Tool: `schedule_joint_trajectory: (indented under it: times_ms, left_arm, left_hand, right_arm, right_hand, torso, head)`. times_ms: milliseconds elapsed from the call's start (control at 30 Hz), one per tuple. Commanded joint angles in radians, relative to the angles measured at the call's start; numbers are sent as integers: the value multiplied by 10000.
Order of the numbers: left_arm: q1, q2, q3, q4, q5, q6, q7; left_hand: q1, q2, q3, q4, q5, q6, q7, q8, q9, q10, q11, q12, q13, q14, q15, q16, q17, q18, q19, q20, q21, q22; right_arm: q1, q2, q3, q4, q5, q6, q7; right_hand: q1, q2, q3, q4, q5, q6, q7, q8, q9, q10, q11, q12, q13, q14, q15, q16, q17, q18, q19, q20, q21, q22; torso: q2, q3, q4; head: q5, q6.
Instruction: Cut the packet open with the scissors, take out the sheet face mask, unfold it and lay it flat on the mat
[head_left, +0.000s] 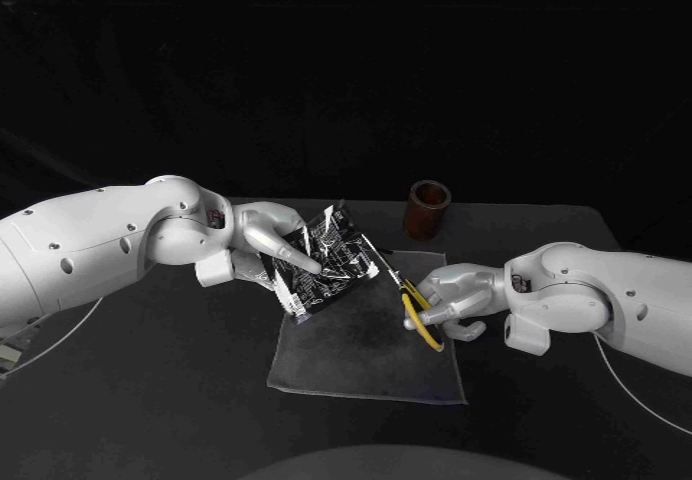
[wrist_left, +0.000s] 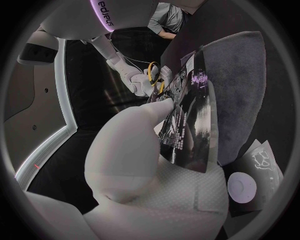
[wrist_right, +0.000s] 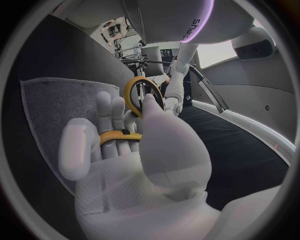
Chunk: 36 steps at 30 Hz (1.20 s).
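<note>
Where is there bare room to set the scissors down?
Bare: the near half of the mat and the table left of it. Crowded: the mat's far half, where the left hand holds the packet beside the scissors in the right hand.

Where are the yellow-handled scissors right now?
In the head view, the yellow-handled scissors sit in the right hand, just right of the shiny dark packet, above the right edge of the grey mat.
</note>
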Motion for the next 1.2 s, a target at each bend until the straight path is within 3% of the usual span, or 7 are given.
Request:
schedule_joint_trajectory:
  times_ms: [33, 233, 267, 367, 433, 700, 1200]
  left_arm:
    - [-2, 15, -6, 13, -140, 68, 45]
    - [-2, 16, -6, 10, -168, 32, 40]
    - [-2, 15, -6, 9, -174, 16, 40]
    - [-2, 14, -6, 8, -182, -22, 41]
    - [-2, 13, -6, 8, -185, -58, 42]
    - [-2, 16, -7, 1, -185, -180, 48]
    - [-2, -4, -11, -22, -155, -287, 15]
  left_hand:
    - [10, 65, -6, -55, 44, 75, 33, 26, 1459, 89, -5, 50, 13, 17, -71, 57, 8, 157, 29, -73, 56, 15]
    - [7, 70, 2, -48, 45, 74, 33, 21, 1470, 91, -5, 48, 16, 14, -71, 59, 23, 156, 24, -73, 61, 20]
    - [7, 70, 2, -48, 45, 74, 33, 21, 1470, 91, -5, 48, 16, 14, -71, 59, 23, 156, 24, -73, 61, 20]
    - [7, 70, 2, -48, 45, 74, 33, 21, 1470, 91, -5, 48, 16, 14, -71, 59, 23, 156, 24, -73, 61, 20]
    - [4, 72, 5, -44, 45, 73, 34, 19, 1475, 92, -4, 48, 17, 13, -71, 60, 29, 155, 22, -73, 64, 22]
    - [0, 75, 8, -39, 44, 73, 34, 17, 1479, 93, -4, 47, 18, 12, -70, 61, 34, 154, 20, -72, 66, 23]
    - [-15, 84, 20, -17, 45, 72, 34, 11, 1497, 105, -4, 50, 24, 15, -69, 69, 59, 153, 15, -71, 75, 31]
  right_arm:
    - [15, 25, 6, 11, 307, -213, 301]
    - [15, 66, -10, 104, 357, -499, 642]
    - [16, 75, -13, 131, 385, -665, 752]
    - [16, 78, -17, 197, 434, -1127, 987]
    - [16, 76, -23, 260, 476, -1466, 1133]
    - [15, 84, -74, 445, 518, -2076, 1280]
    - [-22, 85, -153, 413, 571, -1428, 1036]
  right_hand:
    - [-1343, 1171, 1325, 169, -27, 1375, -1514, -1230, -730, 3259, -1897, -783, -1581, 2719, -1873, -232, -184, 862, -1001, -33, -818, -1560]
    - [-723, 197, 1732, -259, 39, 700, -666, -4065, -2317, 1795, -1094, -3345, -3006, 1990, -1207, -1645, -836, 1490, -2649, 550, -3535, -5863]
    - [-386, -153, 2244, -512, -11, 398, -187, -5115, -2991, 1185, -603, -4387, -3661, 1529, -839, -2323, -1213, 1508, -2862, 870, -4293, -6407]
    - [-320, -608, 3296, -872, -5, 867, -205, -5745, -3456, 1710, -683, -5114, -4350, 1867, -829, -2741, -1541, 1582, -2438, 937, -4795, -6800]
    - [-237, -902, 4485, -1319, 27, 464, 74, -6643, -4133, 1900, -552, -5509, -4743, 2092, -789, -2920, -1676, 1561, -2228, 978, -4961, -6943]
    - [-1070, -1069, 7888, -2867, 240, 1384, 50, -7122, -4724, 2717, -564, -6103, -5481, 2587, -842, -3380, -1924, 1558, -1947, 905, -4991, -7030]
    - [-1863, -249, 9731, -3578, -2, 1173, 336, -7720, -5118, 2148, -224, -6498, -6254, 1731, -498, -4461, -2467, 1566, -2270, 1191, -5307, -7256]
  torso:
    - [4, -8, 3]
    - [7, -1, 8]
    - [5, -1, 5]
    - [0, -1, -1]
    - [3, 1, -3]
    - [4, -2, -5]
    - [1, -3, 3]
  head:
    - [2, 17]
    - [2, 49]
    - [-2, 59]
    - [-4, 80]
    - [-1, 95]
    - [-23, 109]
    - [-59, 160]
